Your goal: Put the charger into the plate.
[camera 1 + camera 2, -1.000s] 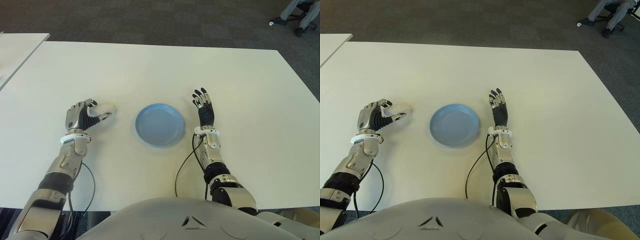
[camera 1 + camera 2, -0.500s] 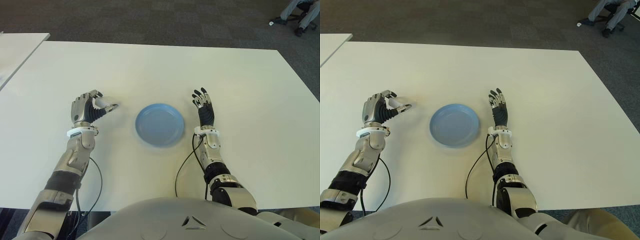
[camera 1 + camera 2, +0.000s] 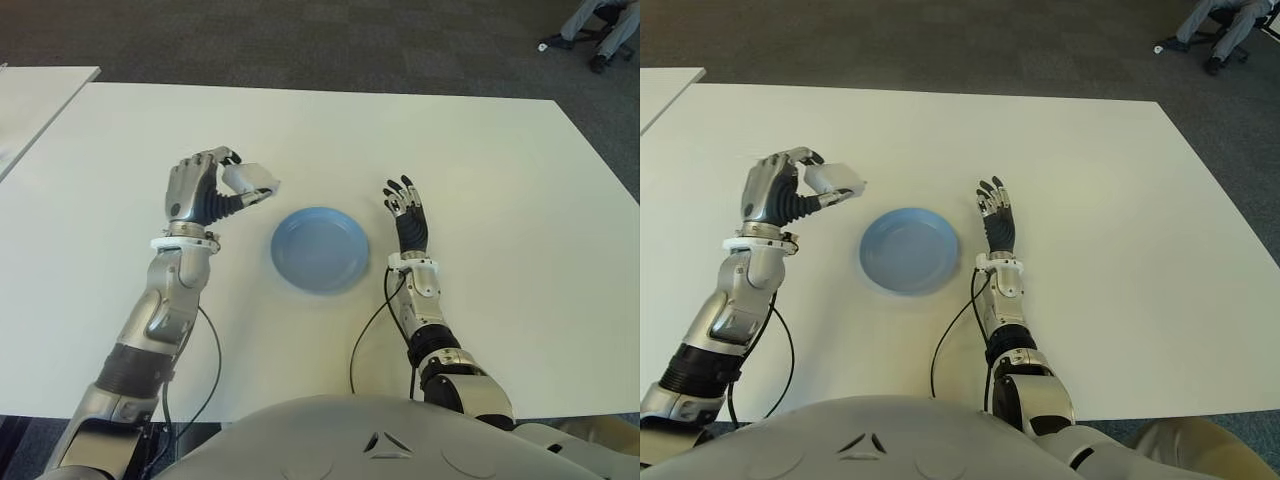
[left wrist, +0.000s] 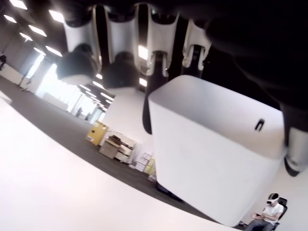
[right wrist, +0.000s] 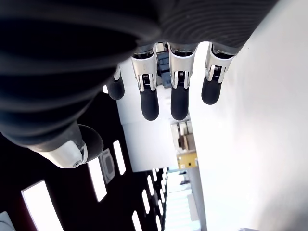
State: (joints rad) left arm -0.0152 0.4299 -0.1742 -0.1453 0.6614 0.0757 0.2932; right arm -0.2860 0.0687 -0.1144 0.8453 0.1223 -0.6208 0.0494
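White table (image 3: 500,160) over dark carpet. Blue plate (image 3: 319,249) near centre, nothing in it. Left hand (image 3: 205,193) raised left of plate, fingers curled around white charger (image 3: 249,180), charger clear of table, just far-left of plate rim. Right hand (image 3: 408,212) right of plate, fingers straight, spread, holding nothing.

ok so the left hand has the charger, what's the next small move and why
Probably carry it toward the robot's right until it is over the plate, then lower. The left hand grips the white charger clear of the table, but it shows beside the plate's left rim, not above it. The right hand shows open on the plate's other side.
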